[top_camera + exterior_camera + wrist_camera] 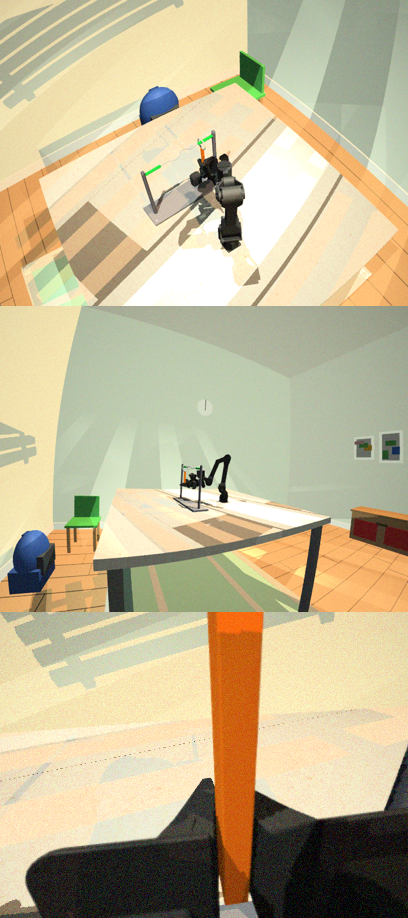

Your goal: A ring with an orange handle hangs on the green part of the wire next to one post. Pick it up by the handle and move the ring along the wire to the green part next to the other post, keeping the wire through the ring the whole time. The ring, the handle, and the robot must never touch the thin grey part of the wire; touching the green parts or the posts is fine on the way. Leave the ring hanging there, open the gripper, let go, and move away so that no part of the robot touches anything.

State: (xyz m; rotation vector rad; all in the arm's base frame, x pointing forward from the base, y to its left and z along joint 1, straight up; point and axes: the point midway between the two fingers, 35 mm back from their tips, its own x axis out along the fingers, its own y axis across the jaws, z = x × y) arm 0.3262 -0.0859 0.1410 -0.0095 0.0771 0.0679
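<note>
The ring (pixel 204 147) hangs around the inner end of the green part (pixel 208 138) next to the far post (pixel 214 146) (pixel 181 483). Its orange handle (pixel 202 154) (pixel 185 476) (pixel 239 737) points down, nearly upright. My gripper (pixel 203 161) (pixel 215 786) is shut on the lower part of the handle, with one finger on each side. The thin grey wire (pixel 177 157) curves from there to the other green part (pixel 153 170) next to the near post (pixel 149 194) (pixel 200 487). Whether the ring touches the wire is too small to tell.
Both posts stand on a grey base plate (pixel 174 201) on the table. The gripper and forearm are close beside the far post, partly over the plate. The post's dark edge (pixel 400 787) shows at the right of the wrist view. A green chair (pixel 82 521) stands beyond the table.
</note>
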